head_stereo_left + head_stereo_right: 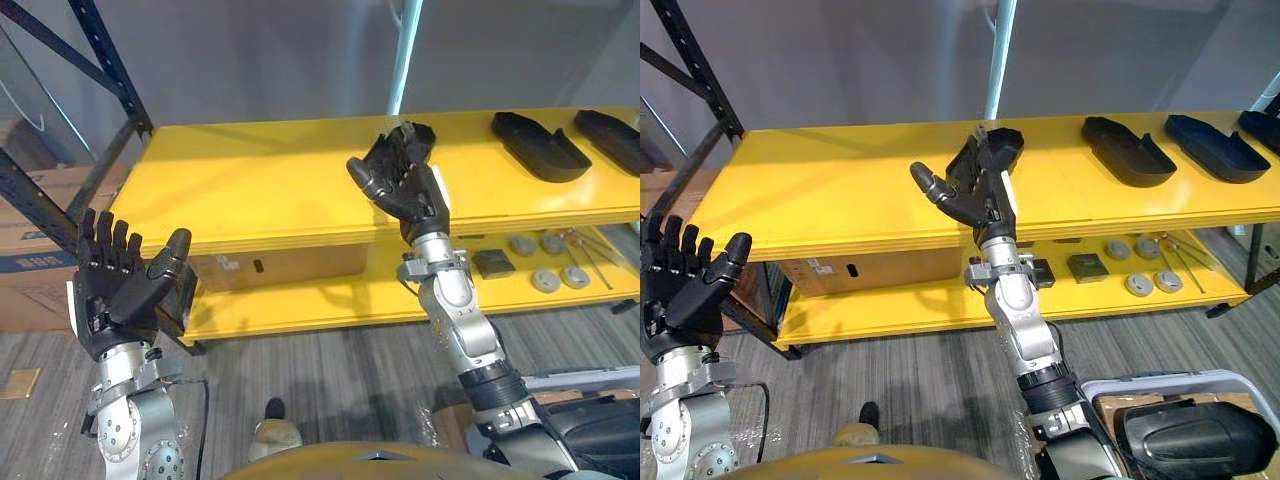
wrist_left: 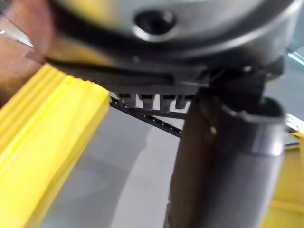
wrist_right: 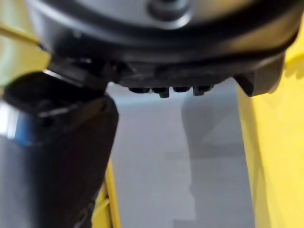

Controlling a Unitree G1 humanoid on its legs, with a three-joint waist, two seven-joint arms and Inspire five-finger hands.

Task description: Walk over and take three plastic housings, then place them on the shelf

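4 housings on shelf: 1 at right hand, 3 further rt.

We see a cardboard box at far left, behind a dark rack post. A second box sits further right. Four grey discs lie beside a dark square block and thin metal rods, above the grey plank floor.

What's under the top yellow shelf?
On the lower yellow shelf sit a cardboard box, a dark square block, grey round discs and thin metal rods. The top shelf covers whatever lies further back.
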